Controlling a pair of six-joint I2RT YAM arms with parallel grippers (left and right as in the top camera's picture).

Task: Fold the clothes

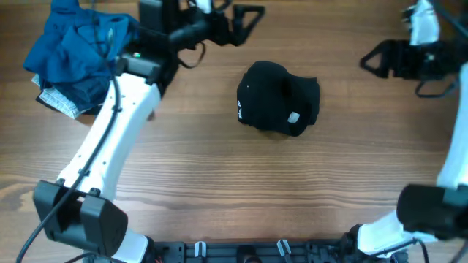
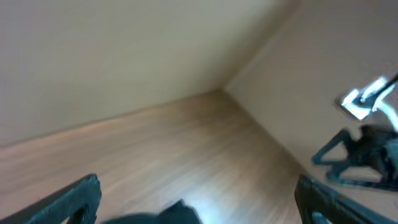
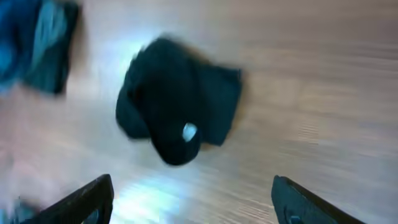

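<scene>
The black shirt (image 1: 278, 97) lies bunched in a compact heap at the middle of the wooden table, with small white marks on it. It also shows in the right wrist view (image 3: 177, 102) with a small white round logo, and its edge shows at the bottom of the left wrist view (image 2: 158, 214). My left gripper (image 1: 245, 20) is open and empty at the far edge, up and left of the shirt. My right gripper (image 1: 376, 58) is open and empty at the far right, well apart from the shirt. Both wrist views are blurred.
A pile of blue, grey and patterned garments (image 1: 77, 55) sits at the far left corner, also in the right wrist view (image 3: 37, 43). The right arm (image 2: 364, 149) shows in the left wrist view. The wooden table (image 1: 241, 190) stretches in front.
</scene>
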